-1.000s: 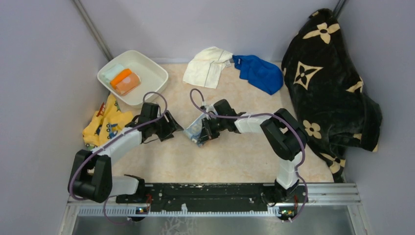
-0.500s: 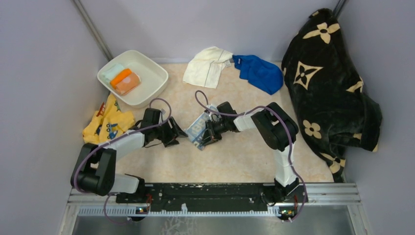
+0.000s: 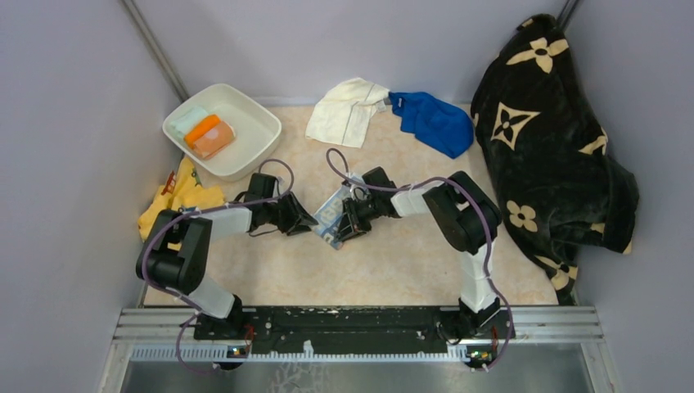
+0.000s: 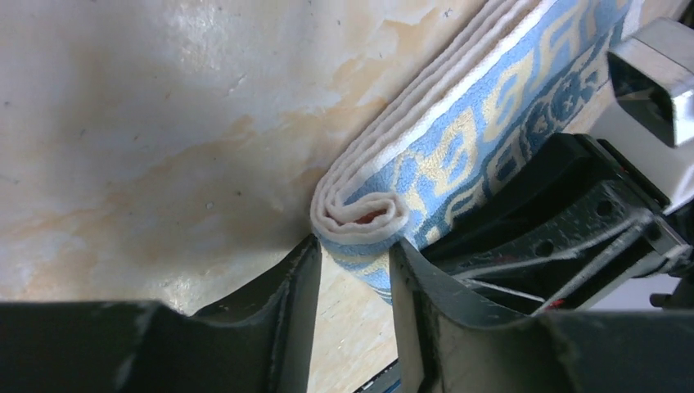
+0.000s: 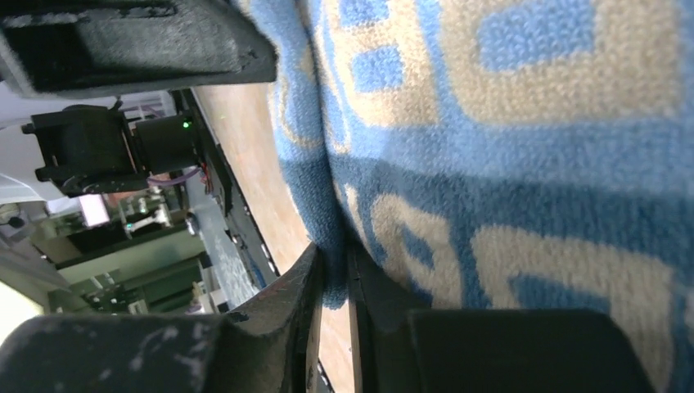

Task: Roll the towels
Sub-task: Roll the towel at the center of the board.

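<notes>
Though blocky blue and tan lettering runs along the printed towel (image 3: 331, 214), none of it can be read in any view. It lies partly rolled near the middle of the desk (image 3: 368, 270), a cream marbled surface closed in by plain grey walls (image 3: 74, 123), with a metal rail (image 3: 565, 323) along the near edge. The left pincer (image 3: 304, 221) stands narrow, its tips on either side of the roll's spiral end; whether they squeeze it I cannot tell. The right pincer (image 3: 344, 225) is pinched almost closed on a fold of the same towel.

At the far edge the cream-white towel (image 3: 348, 110) touches the royal blue towel (image 3: 434, 123). A black blanket (image 3: 556, 147) fills the right edge, a white tray (image 3: 255, 123) sits in the far left corner, and a yellow cloth (image 3: 176, 205) hugs the left edge. Bare desk shows between the printed towel and the near rail.
</notes>
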Controlling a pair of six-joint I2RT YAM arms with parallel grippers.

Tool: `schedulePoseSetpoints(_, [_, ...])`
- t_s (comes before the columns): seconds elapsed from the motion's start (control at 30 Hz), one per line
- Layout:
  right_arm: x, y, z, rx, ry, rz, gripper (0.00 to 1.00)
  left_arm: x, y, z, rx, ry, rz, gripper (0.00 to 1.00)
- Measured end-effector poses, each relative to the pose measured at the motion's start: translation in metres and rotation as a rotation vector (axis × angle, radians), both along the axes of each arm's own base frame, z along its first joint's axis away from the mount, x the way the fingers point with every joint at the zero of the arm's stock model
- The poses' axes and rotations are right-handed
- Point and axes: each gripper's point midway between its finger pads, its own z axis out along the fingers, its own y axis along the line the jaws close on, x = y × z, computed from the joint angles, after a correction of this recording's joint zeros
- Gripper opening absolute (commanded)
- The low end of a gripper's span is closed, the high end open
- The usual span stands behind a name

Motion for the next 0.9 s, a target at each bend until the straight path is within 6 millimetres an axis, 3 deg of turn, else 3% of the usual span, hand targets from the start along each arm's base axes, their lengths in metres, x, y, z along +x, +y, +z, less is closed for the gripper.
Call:
schedulePoseSetpoints(0.13, [0.005,-0.006,0.010,-0.043,-0.071,-0.019,0.27,0.002,-0.002,-0.003,-0.004,0.014,0.001,0.40])
schedulePoseSetpoints(0.3, [0.011,-0.015,0.035,-0.157,-0.283,-0.030,0.33,0.004,-0.003,-0.004,-0.007,0.022,-0.002,0.39])
schedulePoseSetpoints(0.5, [-0.008,0.013,0.066,-0.260,-0.628,0.073,0.33,0.006,-0.005,-0.005,-0.005,0.032,-0.007,0.39])
schedulePoseSetpoints(0.67, [-0.025,0.026,0.060,-0.359,-0.794,0.145,0.33,0.006,-0.006,-0.005,-0.007,0.037,-0.010,0.39])
schedulePoseSetpoints(0.9, [-0.006,0.027,0.043,-0.499,-0.883,0.138,0.33,0.006,-0.006,-0.005,-0.003,0.037,-0.013,0.39])
